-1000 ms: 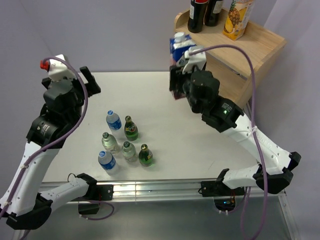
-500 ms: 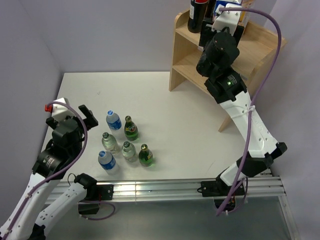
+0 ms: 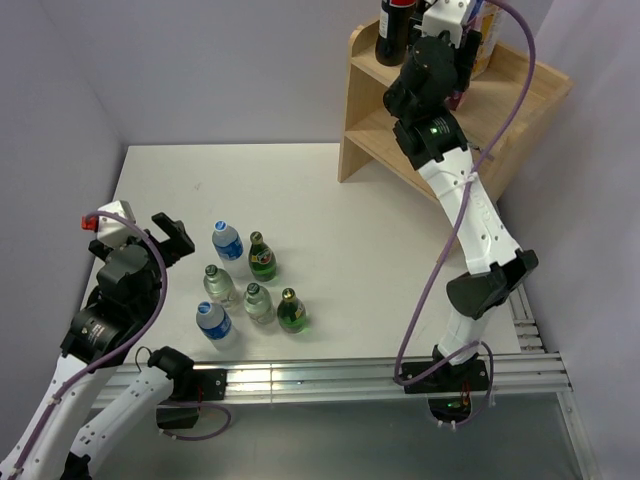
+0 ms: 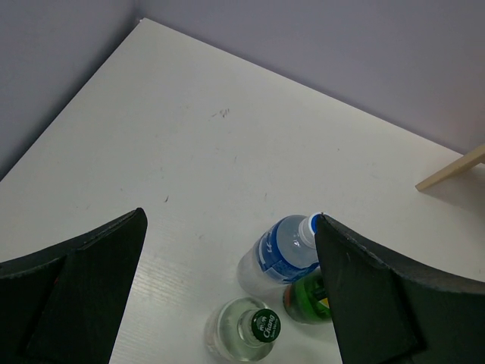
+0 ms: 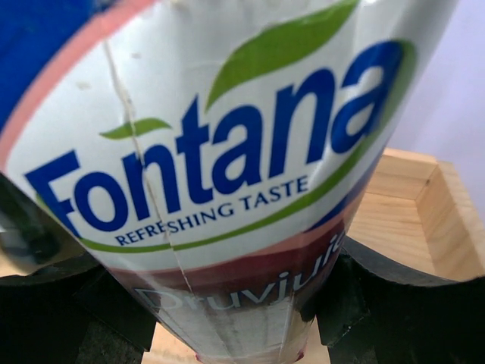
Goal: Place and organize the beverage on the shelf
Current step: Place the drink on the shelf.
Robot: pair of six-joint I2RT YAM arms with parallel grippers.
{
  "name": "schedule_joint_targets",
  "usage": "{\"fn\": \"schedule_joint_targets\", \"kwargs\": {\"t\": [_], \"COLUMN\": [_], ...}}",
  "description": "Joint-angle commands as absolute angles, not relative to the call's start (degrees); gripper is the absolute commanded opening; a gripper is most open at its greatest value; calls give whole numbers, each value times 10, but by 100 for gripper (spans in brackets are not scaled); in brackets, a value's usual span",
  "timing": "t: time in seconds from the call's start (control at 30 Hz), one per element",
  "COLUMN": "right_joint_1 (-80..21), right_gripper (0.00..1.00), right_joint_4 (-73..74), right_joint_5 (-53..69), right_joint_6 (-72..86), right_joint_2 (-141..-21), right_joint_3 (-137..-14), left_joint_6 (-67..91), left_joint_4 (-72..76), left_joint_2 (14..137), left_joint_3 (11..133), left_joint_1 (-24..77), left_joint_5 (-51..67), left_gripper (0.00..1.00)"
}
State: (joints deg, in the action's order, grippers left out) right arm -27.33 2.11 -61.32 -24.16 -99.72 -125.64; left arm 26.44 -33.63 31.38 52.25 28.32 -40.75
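While the right gripper [image 5: 235,307] clamps it, the carton [image 5: 227,152] overhangs the shelf [image 5: 398,212].

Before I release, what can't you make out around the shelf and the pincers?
Right wrist: the juice carton in the right pincer fills the view; whether its base touches the shelf cannot be told.
Top external: the right arm covers that carton; the cola bottle is cut by the top edge.
Left wrist: a finger of the open left pincer hides most of a green bottle.
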Motion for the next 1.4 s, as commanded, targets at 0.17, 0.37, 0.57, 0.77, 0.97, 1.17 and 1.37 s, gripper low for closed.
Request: {"fn": "schedule_joint_targets", "kwargs": {"t": [0.17,0.37,0.57,0.77,0.97,1.17,1.37], "right_joint_1": [-238,-229,-229,-228,-228,-233,-235], "right_gripper": [2,2,4,4,7,10,12], "right_joint_4": [-97,-127,-164,-142,-113,-78,-83], "right_joint_5": [-576,-595,-611,-618,-631,-634,-635], "right_joint_6": [-209,-189,-177,-163,-153,-148,-168], "right_joint_2": [-996,-990,-983,-1014,-1049,-1077,-1106], "right_joint_3": [-1310,-1251,-1206,-1243,-1272,-1300,-1319], "left_joint_6": [265,265,263,262,261,260,258], "left_joint_4": [-308,-307,-304,-304,-302,-301,-295], "left_joint_2": [301,309,310,320,322,325,325], "left_joint_3": [518,518,517,517,517,514,513], "left_joint_1": [280,279,278,276,272,270,265], "left_joint_5": [-388,-378,-372,-368,-361,-357,-343], "left_gripper": [100,100,99,99,99,99,100]}}
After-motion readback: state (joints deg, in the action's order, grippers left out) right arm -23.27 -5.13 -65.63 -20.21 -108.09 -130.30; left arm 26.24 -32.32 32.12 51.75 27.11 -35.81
